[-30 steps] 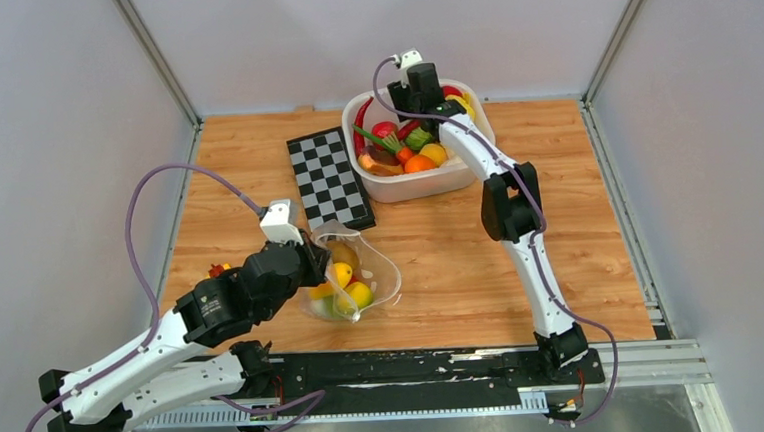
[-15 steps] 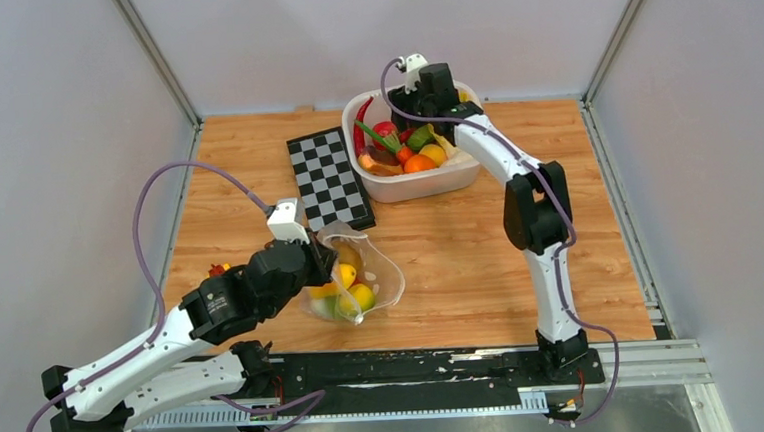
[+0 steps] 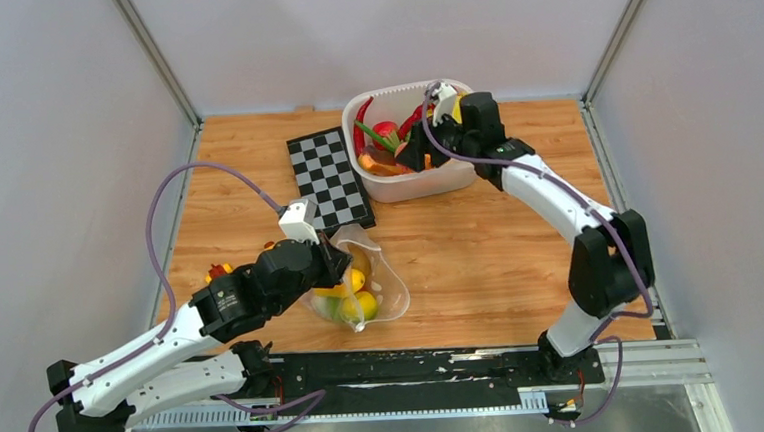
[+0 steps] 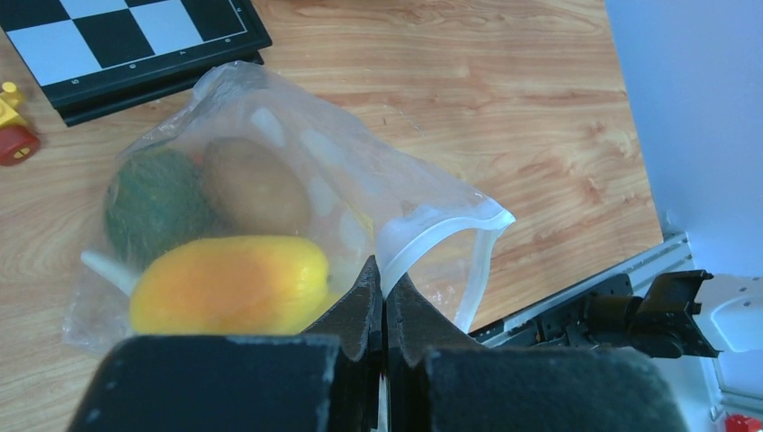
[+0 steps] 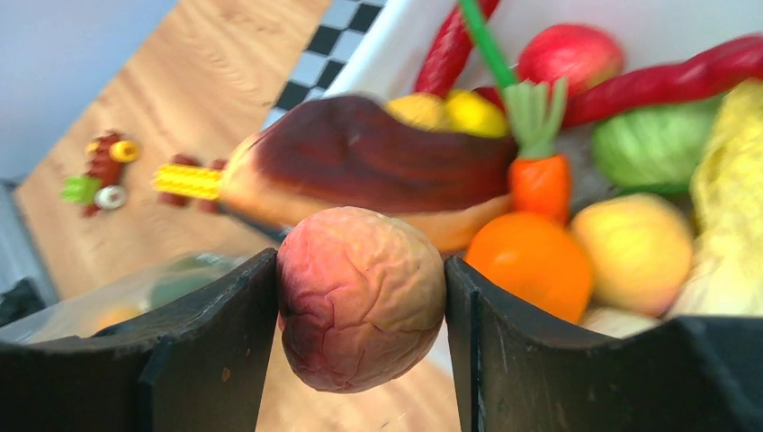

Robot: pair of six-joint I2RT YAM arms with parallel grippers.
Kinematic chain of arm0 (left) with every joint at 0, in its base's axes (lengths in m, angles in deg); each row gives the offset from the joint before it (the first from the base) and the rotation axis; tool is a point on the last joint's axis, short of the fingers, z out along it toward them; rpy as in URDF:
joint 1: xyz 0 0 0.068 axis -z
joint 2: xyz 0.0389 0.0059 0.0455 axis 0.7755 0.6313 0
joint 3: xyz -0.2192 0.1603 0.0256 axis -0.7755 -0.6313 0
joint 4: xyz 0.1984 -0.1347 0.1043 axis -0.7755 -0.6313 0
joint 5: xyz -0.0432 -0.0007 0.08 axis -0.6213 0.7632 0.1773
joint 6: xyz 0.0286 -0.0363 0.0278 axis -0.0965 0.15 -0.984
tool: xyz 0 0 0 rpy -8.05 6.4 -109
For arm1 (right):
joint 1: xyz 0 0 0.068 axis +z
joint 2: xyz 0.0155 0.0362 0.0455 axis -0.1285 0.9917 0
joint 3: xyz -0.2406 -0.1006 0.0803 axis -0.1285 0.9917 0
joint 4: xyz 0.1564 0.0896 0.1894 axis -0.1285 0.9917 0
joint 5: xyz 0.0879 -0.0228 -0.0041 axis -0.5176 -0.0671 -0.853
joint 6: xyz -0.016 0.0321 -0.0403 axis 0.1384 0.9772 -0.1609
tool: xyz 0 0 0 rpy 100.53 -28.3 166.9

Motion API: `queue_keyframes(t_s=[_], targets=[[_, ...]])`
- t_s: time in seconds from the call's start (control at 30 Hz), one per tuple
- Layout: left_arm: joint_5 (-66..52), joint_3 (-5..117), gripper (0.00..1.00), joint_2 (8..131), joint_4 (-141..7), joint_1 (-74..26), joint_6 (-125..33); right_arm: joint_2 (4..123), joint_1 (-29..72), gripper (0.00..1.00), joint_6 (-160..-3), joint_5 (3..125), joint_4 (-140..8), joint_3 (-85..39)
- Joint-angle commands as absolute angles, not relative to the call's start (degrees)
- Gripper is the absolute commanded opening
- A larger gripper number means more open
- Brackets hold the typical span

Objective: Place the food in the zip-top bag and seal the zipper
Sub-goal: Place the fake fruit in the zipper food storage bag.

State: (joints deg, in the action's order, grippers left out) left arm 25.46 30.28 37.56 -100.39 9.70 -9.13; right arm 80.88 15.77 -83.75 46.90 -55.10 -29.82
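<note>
a wooden table (image 3: pixel 460 241) sits between grey walls. the zip-top bag (image 4: pixel 297 162) lies near the left arm, with yellow, green and brown food (image 4: pixel 225 283) inside. the left gripper (image 4: pixel 384 279) has its jaws pressed together on the bag's rim and holds the mouth open. the right gripper (image 3: pixel 412 154) is clamped on a wrinkly red fruit (image 5: pixel 360 297) over the white tub (image 3: pixel 426 185). i think it should carry the fruit across slowly and drop it deep inside, while the left keeps hold.
</note>
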Motion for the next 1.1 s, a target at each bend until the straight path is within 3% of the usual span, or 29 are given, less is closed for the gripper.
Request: queue_keyframes(t_s=[0.0,0.3,0.57,1.07], targets=[[24.3,30.4,0.0,37.7,-96.5,9.5,-7.4,69.1,15.9,0.4,-75.4,37.3,-64.7,-18.6],[24.9,30.1,0.0,37.5,-96.2,9.5,-6.5,48.3,17.9,0.39,-64.0,30.5,-81.2,6.4],[24.3,30.6,0.0,38.8,-95.2,9.5,-6.6,34.5,29.8,0.4,-67.7,33.1,-79.1,15.4],[22.7,30.4,0.0,38.6,-94.6,9.5,-6.4,41.0,51.0,0.4,-76.5,49.4,-68.6,12.0]])
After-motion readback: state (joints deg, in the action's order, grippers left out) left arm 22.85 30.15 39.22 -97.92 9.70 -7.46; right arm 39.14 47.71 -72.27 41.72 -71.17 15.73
